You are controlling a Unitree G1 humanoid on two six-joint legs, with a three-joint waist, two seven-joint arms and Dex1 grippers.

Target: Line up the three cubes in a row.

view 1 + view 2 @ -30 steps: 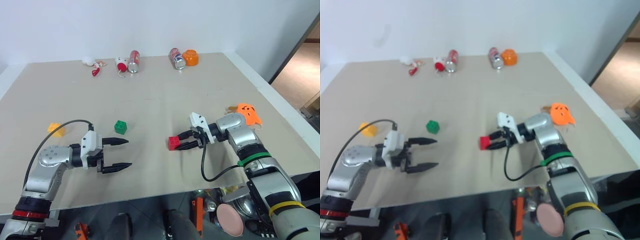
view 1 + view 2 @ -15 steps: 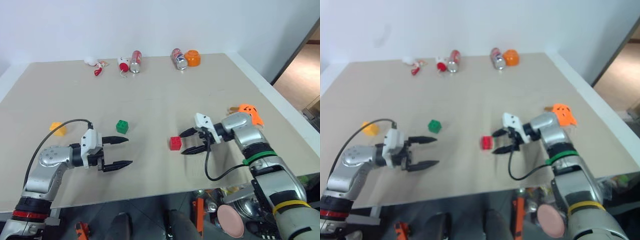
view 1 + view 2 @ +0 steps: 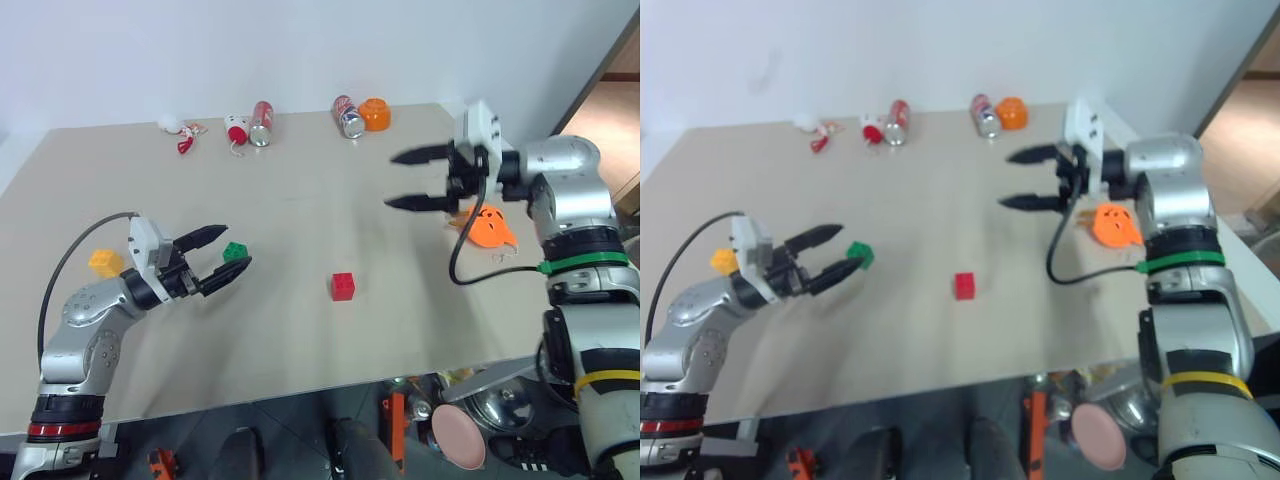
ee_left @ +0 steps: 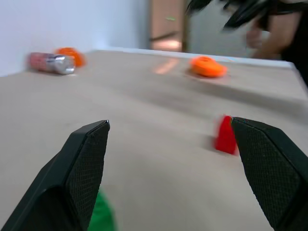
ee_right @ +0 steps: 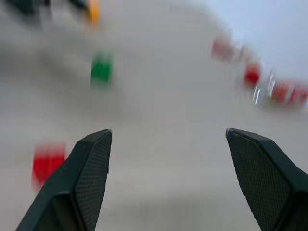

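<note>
Item 1, red cube (image 3: 343, 286): studded plastic brick, sat alone near table (image 3: 300, 210) centre, toward front edge, touching nothing.

Item 2, green cube (image 3: 236, 251): left of red, well apart from it; lay just beside tips of left gripper (image 3: 222, 261), whether touching or not couldn't be told.

Item 3, yellow-orange cube (image 3: 105, 263): furthest left, near table's left edge, behind left arm's wrist. The three made a loose, uneven spread, not yet a row.

Handling (est.): all three looked light, rigid, smooth-sided, so likely to skid if nudged and twist if pinched on a corner. Best hold prob. two opposite flat side faces, low on body, studs left free.

Left gripper: jaws wide, empty, pointed across table toward green cube.

Right gripper (image 3: 415, 178): raised clear above table, right of centre, jaws wide, nothing held; red cube well below and apart.

Misc. on table: flat orange pumpkin-face toy (image 3: 488, 227) by right edge, under right arm; two cans (image 3: 263, 123), orange bowl (image 3: 376, 113), small red-white bits along far edge. Not part of job.
</note>
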